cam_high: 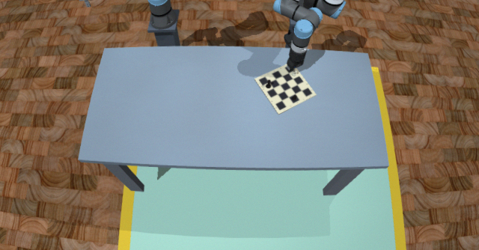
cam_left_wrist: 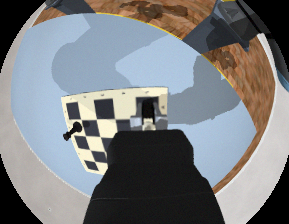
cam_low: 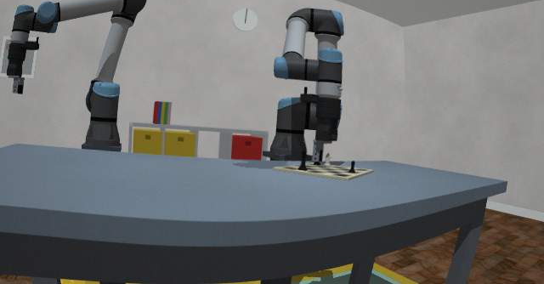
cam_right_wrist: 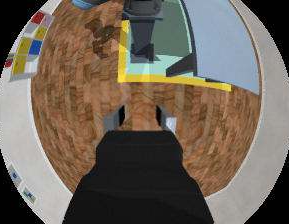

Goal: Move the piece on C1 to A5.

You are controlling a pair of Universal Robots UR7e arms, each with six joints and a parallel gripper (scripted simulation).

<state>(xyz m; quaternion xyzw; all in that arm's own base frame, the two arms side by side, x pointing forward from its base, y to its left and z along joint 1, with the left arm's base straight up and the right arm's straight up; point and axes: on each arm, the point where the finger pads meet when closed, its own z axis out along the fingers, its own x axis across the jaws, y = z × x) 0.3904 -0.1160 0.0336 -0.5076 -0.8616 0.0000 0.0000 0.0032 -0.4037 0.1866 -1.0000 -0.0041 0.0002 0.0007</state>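
Note:
My left gripper is low at the back corner of the chessboard, shut on a black piece. That piece is upright over the corner square, its base at about board level; whether it touches is unclear. A white piece stands close beside the fingers. A tall black piece stands near the board's left edge in the top view. A small black piece stands near the front edge. My right gripper is open and empty.
The board lies on the blue-grey table, near its back edge. The right arm is held off the table, high above the wooden floor. The edge letters and numbers are too small to read.

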